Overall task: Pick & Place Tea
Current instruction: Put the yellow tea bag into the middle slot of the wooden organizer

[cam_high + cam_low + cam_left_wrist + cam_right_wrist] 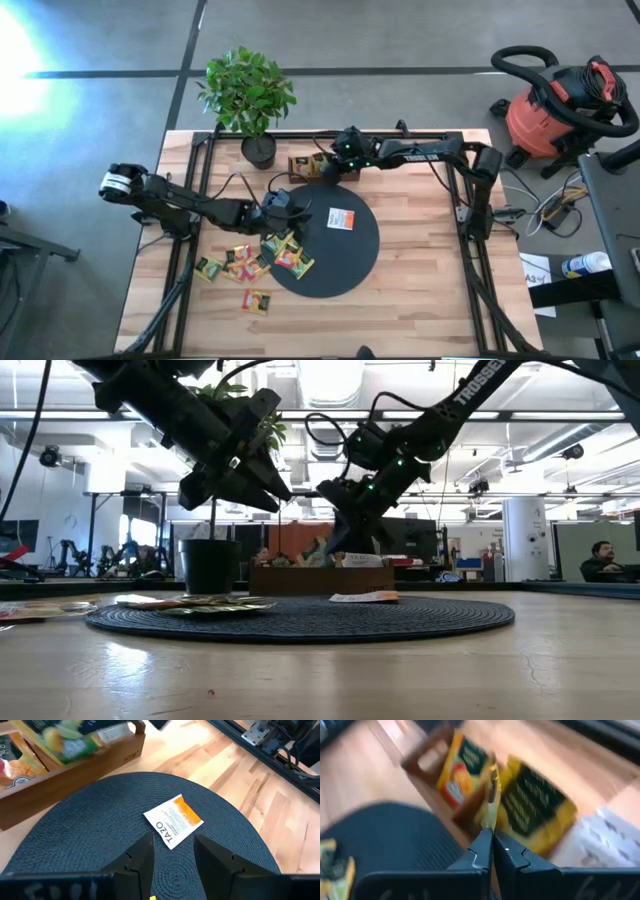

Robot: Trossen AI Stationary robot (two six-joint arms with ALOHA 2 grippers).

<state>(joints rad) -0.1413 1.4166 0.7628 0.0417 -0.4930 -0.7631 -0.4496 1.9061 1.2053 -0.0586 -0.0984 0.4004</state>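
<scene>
One white-and-orange tea sachet [343,219] lies flat on the black mat [345,262], apart from the rest. Many more sachets [250,266] sit in a heap at the mat's left edge and on the wooden table [420,290]. The left gripper [172,851] hangs over the mat near the lone sachet, fingers apart, holding nothing. The right gripper [492,837] is pinched tight on a thin yellow sachet [493,795] above the brown tray [305,166], beside a potted plant [250,95].

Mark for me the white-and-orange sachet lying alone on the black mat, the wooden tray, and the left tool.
white-and-orange sachet [174,821], left wrist view, middle of its face.
wooden tray [75,775], left wrist view, its front wall.
left tool [172,851], left wrist view, midway between its open fingertips.
</scene>
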